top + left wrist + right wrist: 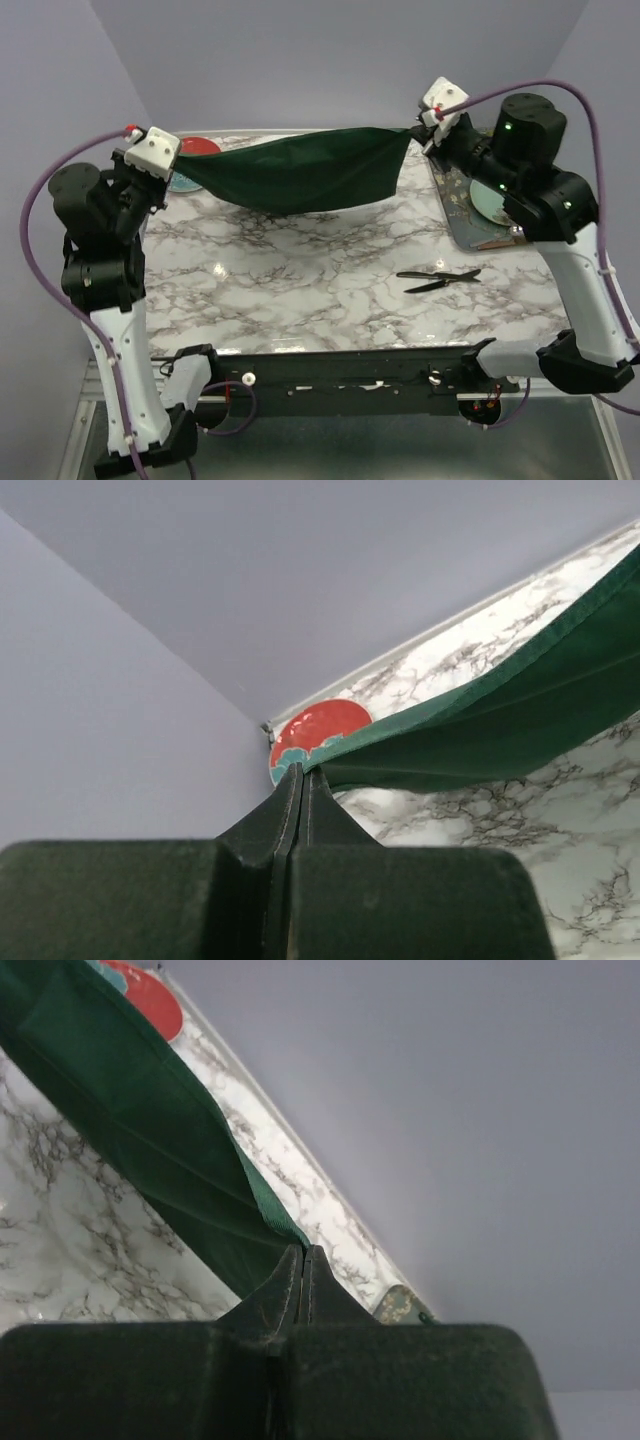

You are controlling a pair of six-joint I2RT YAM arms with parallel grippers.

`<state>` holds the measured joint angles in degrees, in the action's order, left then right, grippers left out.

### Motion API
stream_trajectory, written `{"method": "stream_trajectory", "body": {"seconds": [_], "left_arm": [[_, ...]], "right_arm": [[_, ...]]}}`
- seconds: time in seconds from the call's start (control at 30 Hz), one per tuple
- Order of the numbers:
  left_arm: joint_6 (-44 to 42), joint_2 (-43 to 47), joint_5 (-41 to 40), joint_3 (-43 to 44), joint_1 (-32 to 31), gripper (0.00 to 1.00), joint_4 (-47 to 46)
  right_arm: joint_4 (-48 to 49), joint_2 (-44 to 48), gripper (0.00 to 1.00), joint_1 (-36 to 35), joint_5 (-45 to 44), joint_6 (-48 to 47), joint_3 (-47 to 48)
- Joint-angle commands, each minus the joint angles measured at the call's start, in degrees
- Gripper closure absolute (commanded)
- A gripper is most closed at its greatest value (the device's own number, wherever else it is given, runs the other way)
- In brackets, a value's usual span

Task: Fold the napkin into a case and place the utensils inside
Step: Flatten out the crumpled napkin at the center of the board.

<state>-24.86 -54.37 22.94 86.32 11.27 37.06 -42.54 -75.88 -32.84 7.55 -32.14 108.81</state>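
While left fingers [283,815] and right fingers [288,1285] pinch its corners, napkin [300,172] sags between — above table [300,270].

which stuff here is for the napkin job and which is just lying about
For the job:
napkin, stretched between left end effector and right end effector
utensils

Lying about:
red plate
tray
blue plate on tray

Left pincer [303,776] and right pincer [305,1253] clamped tight, raised apart.
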Motion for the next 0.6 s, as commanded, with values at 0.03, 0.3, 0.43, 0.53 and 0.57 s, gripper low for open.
{"method": "stream_trajectory", "body": {"seconds": [0.03,0.3,0.43,0.53,0.57], "left_arm": [[1.04,10.94,3.34,-2.21,0.07,1.0,-1.55],[6.4,17.55,4.84,2.88,-0.02,1.0,-1.91],[7.02,13.25,1.59,5.08,-0.02,1.0,1.17],[6.14,9.12,0.18,2.81,0.07,1.0,1.09],[6.23,6.93,0.0,2.36,-0.02,1.0,0.83]], "right_arm": [[-7.45,8.09,0.99,-0.38,4.2,-4.76,4.91],[-12.73,12.16,0.99,-1.26,10.64,-2.93,11.33],[-8.98,12.07,0.99,-1.26,7.58,0.75,5.47],[-4.15,9.97,0.99,-1.17,2.67,1.73,0.62],[-3.08,9.0,0.99,-1.26,1.43,2.08,-1.65]]}}
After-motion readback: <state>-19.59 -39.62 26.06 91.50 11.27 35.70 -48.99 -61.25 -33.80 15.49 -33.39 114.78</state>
